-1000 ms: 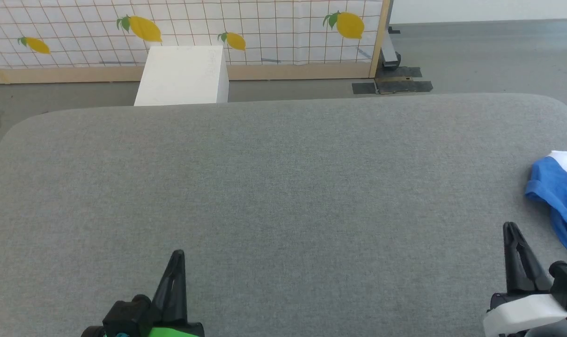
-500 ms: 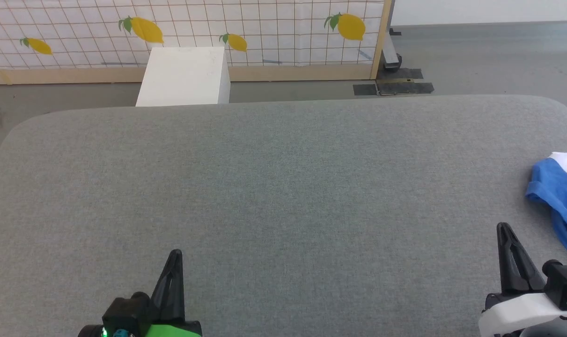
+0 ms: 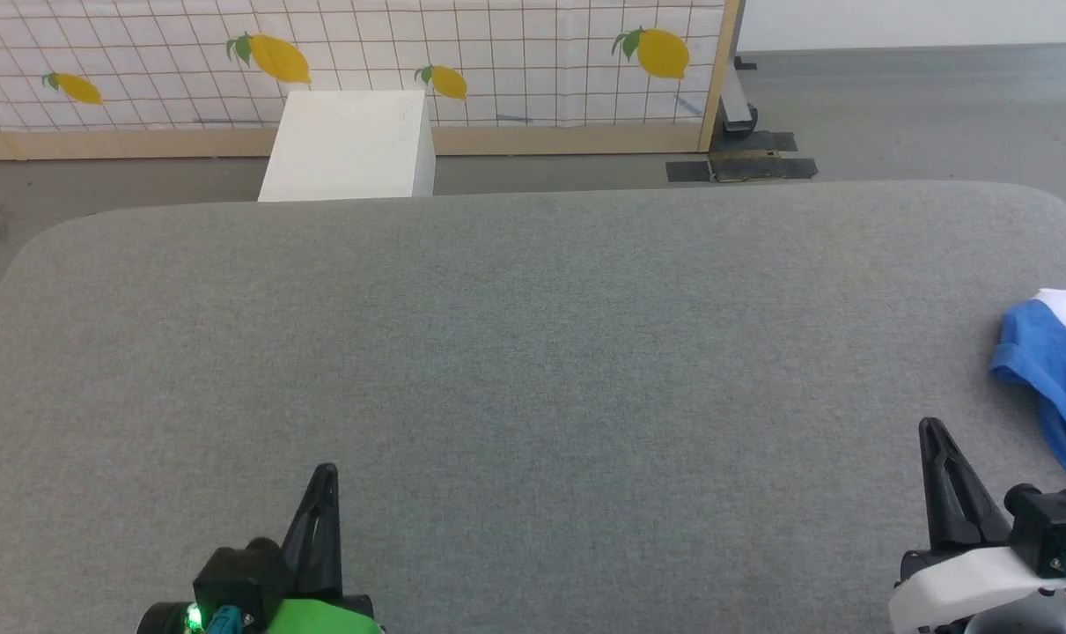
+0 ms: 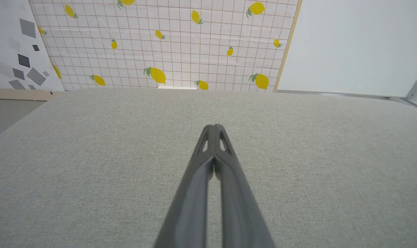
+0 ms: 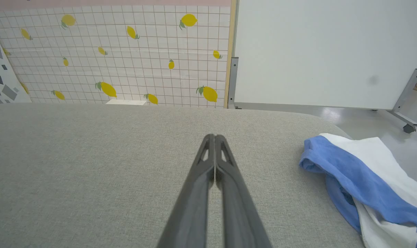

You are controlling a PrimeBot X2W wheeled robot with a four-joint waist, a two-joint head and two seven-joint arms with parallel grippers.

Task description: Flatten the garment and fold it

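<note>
The garment [image 3: 1056, 370], white with bright blue sleeve cloth, lies bunched at the right edge of the grey padded table [image 3: 515, 352] and runs out of the head view. It also lies at the right of the right wrist view, garment [image 5: 360, 179]. My right gripper [image 3: 931, 429] is shut and empty, low at the right, a short way left of the garment and apart from it; its fingers [image 5: 213, 137] are pressed together. My left gripper [image 3: 325, 473] is shut and empty at the lower left, over bare table; its tip, the left gripper [image 4: 213, 127], shows both fingers touching.
Beyond the table's far edge stand a white box [image 3: 348, 145] and a lemon-print grid screen [image 3: 497, 53] on a wooden base. Grey floor [image 3: 920, 114] lies to the far right, with a white panel [image 5: 332, 51] on a wheeled frame.
The whole head view has drifted slightly, so the camera moved. Both grippers stay shut and empty at the bottom, and the garment lies as before.
</note>
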